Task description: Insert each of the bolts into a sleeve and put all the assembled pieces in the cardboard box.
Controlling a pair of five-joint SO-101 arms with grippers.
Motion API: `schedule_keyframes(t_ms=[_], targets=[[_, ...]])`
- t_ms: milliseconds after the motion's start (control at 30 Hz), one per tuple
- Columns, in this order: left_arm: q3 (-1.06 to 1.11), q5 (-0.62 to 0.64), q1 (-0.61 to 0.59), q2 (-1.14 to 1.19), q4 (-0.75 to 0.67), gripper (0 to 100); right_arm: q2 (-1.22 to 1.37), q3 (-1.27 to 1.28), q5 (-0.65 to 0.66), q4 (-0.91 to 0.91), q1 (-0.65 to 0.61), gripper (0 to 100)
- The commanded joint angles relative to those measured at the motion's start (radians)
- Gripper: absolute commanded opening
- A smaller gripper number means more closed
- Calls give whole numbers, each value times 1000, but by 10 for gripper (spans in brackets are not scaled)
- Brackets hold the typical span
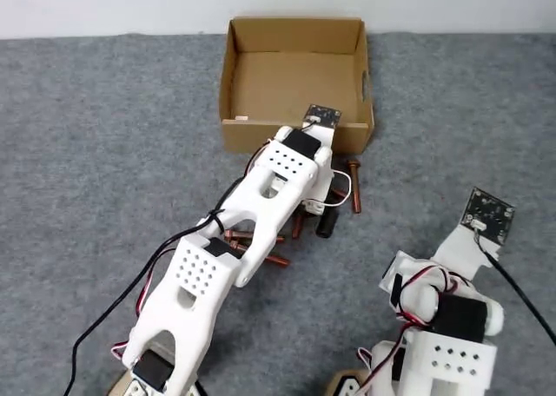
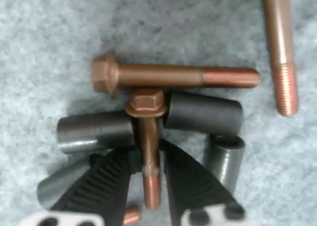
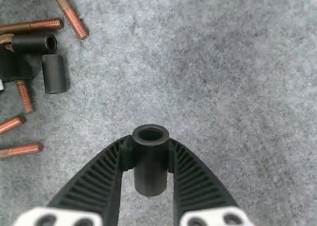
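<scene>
The left gripper [image 2: 148, 151] is closing on the shank of a copper-coloured hexagon-head bolt [image 2: 144, 103], which lies on the grey table [image 2: 49, 28] among dark sleeves [image 2: 203, 113]. The right gripper [image 3: 148, 146] is clamped on a black cylindrical metal sleeve [image 3: 150, 159]. I think the bolt should be lifted straight up and then lined up with the sleeve's hole before pushing.

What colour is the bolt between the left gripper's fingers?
Copper-coloured from head to thread. The bolt shows best in the left wrist view.
</scene>
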Motion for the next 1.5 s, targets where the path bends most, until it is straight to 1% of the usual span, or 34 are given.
schedule_keyframes(t_ms=[0, 67, 167, 333, 433, 500, 600, 767, 900, 967, 1133, 1267, 1467], targets=[[-28, 0, -9, -3, -18, 5, -12, -8, -8, -18, 10, 9], [-30, 0, -6, -17, -8, 5, -12, -11, -6, -15, 10, 9], [-59, 0, 9, -77, 48, 4, -12, -12, -5, -15, 10, 9], [-84, -2, 83, -219, 152, 4, -13, -57, 0, 15, 1, 9], [-81, 9, 110, -308, 187, 4, -13, -101, 54, 47, 2, 9], [-81, 35, 114, -361, 196, 4, -13, -118, 83, 59, 7, 9], [-81, 40, 120, -437, 199, 4, -30, -123, 115, 59, 1, 9], [-45, 40, 147, -603, 206, 4, -196, -120, 215, 53, 1, 8], [76, 40, 181, -758, 199, 4, -352, -114, 293, 56, -2, 8], [154, 40, 187, -835, 183, 4, -406, -95, 319, 59, -38, 8], [371, 35, 189, -1037, 114, 4, -492, -32, 316, 47, -147, 8], [585, 35, 189, -1246, 15, 4, -532, -23, 316, 24, -217, 8], [924, 35, 184, -1582, -192, 4, -558, -17, 316, -12, -282, 8]])
